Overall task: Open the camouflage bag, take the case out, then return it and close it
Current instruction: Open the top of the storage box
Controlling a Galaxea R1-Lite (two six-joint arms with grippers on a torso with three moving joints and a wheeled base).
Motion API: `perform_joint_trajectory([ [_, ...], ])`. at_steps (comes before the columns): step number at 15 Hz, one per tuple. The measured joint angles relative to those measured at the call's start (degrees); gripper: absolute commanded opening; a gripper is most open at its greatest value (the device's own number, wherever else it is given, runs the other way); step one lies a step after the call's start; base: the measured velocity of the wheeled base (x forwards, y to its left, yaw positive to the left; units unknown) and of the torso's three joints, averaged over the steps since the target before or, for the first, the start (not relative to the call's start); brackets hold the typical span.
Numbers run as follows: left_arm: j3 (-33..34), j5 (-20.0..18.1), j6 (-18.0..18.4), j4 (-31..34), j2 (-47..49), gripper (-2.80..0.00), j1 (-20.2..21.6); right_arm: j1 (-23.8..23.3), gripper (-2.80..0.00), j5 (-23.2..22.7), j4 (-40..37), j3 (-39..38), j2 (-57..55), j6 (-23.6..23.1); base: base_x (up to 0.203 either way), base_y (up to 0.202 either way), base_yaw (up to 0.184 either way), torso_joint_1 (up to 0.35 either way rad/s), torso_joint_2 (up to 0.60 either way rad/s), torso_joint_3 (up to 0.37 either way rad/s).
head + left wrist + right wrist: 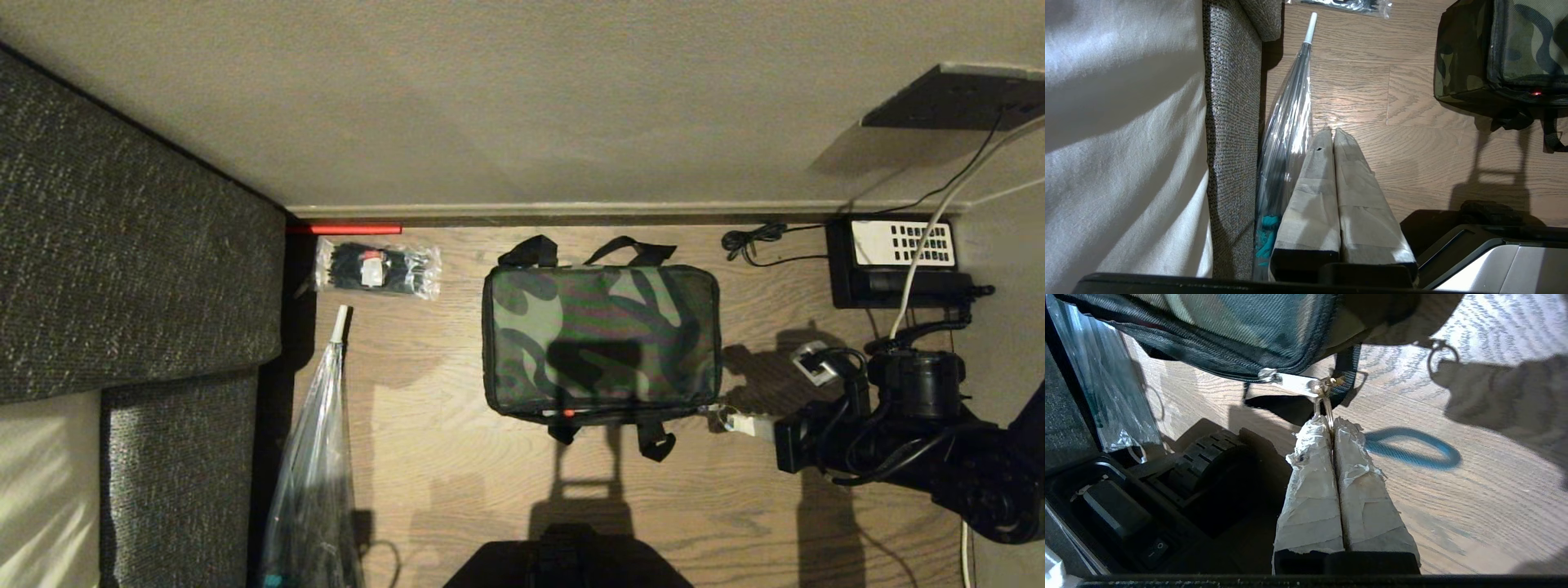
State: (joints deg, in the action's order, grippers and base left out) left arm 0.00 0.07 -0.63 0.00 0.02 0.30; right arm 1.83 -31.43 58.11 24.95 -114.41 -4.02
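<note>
Green camouflage fabric covers the closed camouflage bag (600, 343), edged black, set on the wooden floor (457, 474). Its zipper ring (1323, 406) is pinched by the right gripper (1333, 422); the left gripper (1332, 134) is closed, empty.

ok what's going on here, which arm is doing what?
The right gripper has its fingers shut on the metal ring of the zipper pull at the near right corner of the camouflage bag, which sits closed on the wooden floor. The case isn't visible. The left gripper is idle, fingers shut on nothing, off beside the clear umbrella by the sofa.
</note>
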Motion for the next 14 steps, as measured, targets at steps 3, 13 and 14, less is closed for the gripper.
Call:
perform_joint_trajectory([
  [3, 0.00, 0.00, 0.03, 0.00, 0.00, -2.80, -0.04, -3.03, -2.80, 0.04, -0.01, 1.74, -0.03, -0.21, 0.000, 0.000, 0.000, 0.000, 0.00, 0.000],
  [13, 0.00, 0.00, 0.01, 0.00, 0.00, -2.80, 0.00, -5.27, -2.80, 0.28, 0.23, 3.38, -0.41, -0.58, 0.000, 0.000, 0.000, 0.000, 0.00, 0.000],
  [14, 0.00, -0.02, 0.01, 0.00, 0.00, -2.80, 0.00, -5.00, -2.80, 0.10, 0.26, 3.05, -0.16, -0.46, 0.000, 0.000, 0.000, 0.000, 0.00, 0.000],
])
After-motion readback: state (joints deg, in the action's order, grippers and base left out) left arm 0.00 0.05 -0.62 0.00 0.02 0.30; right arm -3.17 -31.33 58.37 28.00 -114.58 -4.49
